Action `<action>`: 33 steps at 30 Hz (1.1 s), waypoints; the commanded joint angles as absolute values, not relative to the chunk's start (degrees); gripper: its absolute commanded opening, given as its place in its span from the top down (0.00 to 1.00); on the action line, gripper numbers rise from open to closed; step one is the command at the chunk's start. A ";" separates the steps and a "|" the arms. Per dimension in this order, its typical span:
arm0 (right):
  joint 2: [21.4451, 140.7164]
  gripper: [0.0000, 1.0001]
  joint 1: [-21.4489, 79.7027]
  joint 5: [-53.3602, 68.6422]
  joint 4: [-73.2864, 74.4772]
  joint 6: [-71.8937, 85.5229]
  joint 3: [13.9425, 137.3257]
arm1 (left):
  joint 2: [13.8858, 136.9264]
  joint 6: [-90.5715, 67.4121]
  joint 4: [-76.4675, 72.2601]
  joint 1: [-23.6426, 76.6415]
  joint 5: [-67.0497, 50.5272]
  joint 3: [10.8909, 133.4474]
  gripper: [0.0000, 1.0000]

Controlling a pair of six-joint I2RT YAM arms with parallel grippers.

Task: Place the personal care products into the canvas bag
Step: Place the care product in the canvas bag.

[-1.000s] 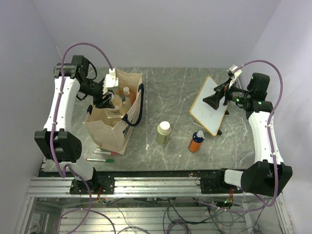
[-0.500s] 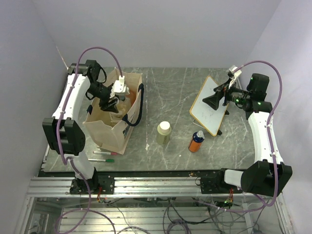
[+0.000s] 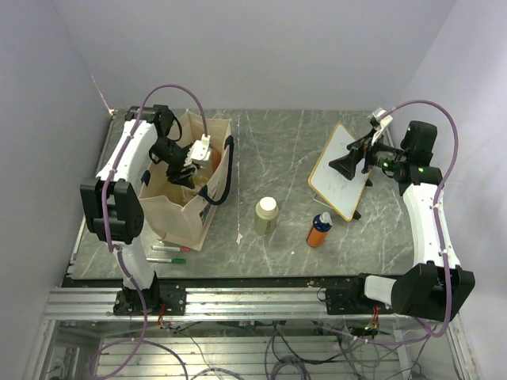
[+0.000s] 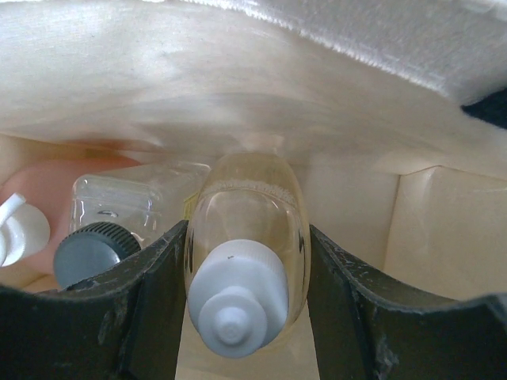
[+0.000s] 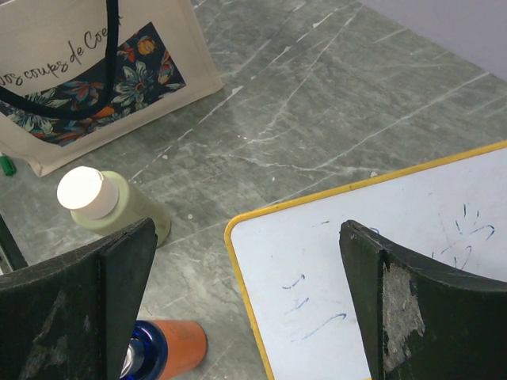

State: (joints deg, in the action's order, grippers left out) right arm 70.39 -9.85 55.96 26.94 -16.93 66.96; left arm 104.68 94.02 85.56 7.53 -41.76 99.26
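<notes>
Your left claw (image 4: pixel 245 305) sits inside bag (image 3: pixel 178 218), pinching amber bottle (image 4: pixel 249 229). Your right claw (image 5: pixel 249 289) hangs wide open over whiteboard (image 5: pixel 380 237), holding nothing. Green bottle (image 3: pixel 266 218), orange bottle (image 3: pixel 318 231) on table (image 3: pixel 269 150).

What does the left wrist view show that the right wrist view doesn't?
Only the left wrist view: inside the canvas bag, the left hand grips the amber bottle beside the clear bottle and the pink bottle. Only the right wrist view: the open right hand, the green bottle, the orange bottle, the whiteboard. Both: the canvas bag, inside versus printed outside.
</notes>
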 commanded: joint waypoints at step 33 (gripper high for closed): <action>69.82 0.00 -10.28 55.32 25.77 -16.78 66.42 | 110.00 95.53 76.31 9.23 -42.47 96.96 0.73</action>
